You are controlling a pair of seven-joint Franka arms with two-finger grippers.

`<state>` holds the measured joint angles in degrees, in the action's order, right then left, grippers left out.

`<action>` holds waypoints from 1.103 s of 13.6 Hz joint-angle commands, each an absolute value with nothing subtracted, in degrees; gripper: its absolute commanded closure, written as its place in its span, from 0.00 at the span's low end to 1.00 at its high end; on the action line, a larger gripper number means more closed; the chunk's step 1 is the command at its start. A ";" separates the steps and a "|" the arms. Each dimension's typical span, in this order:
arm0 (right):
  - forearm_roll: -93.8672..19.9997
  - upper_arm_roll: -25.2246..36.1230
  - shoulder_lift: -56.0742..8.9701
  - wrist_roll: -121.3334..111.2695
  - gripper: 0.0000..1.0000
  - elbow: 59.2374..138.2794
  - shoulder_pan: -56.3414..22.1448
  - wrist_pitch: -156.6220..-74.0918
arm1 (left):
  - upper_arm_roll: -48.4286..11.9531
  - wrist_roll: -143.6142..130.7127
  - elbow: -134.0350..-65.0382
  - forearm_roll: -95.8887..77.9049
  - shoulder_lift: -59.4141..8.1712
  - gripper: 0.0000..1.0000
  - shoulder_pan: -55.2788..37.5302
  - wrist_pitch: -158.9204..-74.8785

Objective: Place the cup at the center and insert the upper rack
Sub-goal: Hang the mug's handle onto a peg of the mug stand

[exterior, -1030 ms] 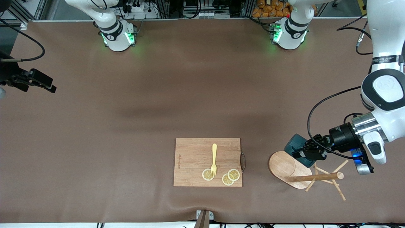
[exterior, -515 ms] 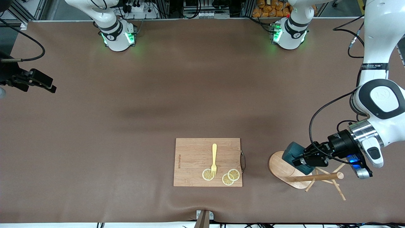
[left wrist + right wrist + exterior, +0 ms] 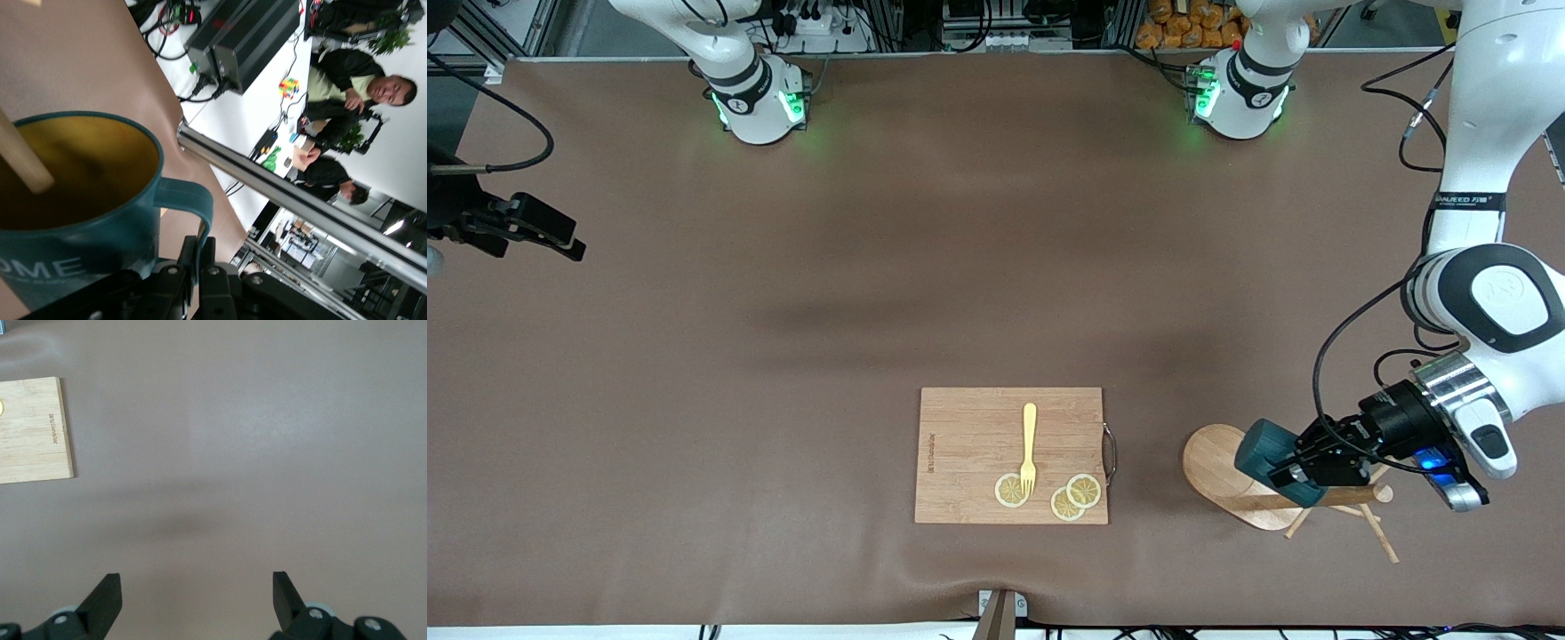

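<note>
Cup [image 3: 1267,454]: small, dark teal-green, yellowish inside, small side handle; white lettering on wall in left wrist view [image 3: 73,220]. Held up off table, tipped on side, over base and pole of rack.

Rack [image 3: 1223,462]: light wooden mug tree, oval flat base, single pole, thin angled pegs. Stands upright on table at left arm's end, pole vertical, pegs sticking out above mat.

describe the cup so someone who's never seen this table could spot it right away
Find the wooden cutting board near the front camera, then go toward the left arm's end of the table to the mug tree standing upright. The cup is over it, its handle pinched in the left gripper. It is the only dark teal thing, with a yellowish inside.
</note>
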<state>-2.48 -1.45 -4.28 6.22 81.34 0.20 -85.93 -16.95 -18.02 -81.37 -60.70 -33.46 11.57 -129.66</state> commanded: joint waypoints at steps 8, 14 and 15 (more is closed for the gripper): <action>-2.81 -1.14 -3.96 6.50 0.00 81.21 -0.26 -85.25 | -17.05 -17.22 -82.18 -67.32 -34.89 1.00 13.36 -135.09; -2.81 -1.14 -3.96 6.50 0.00 81.21 -0.26 -85.08 | -16.96 -17.40 -82.79 -67.59 -35.33 1.00 14.58 -135.09; -2.81 -1.14 -3.96 6.50 0.00 81.21 -0.18 -85.17 | -16.96 -17.40 -83.05 -67.59 -35.33 1.00 14.68 -135.09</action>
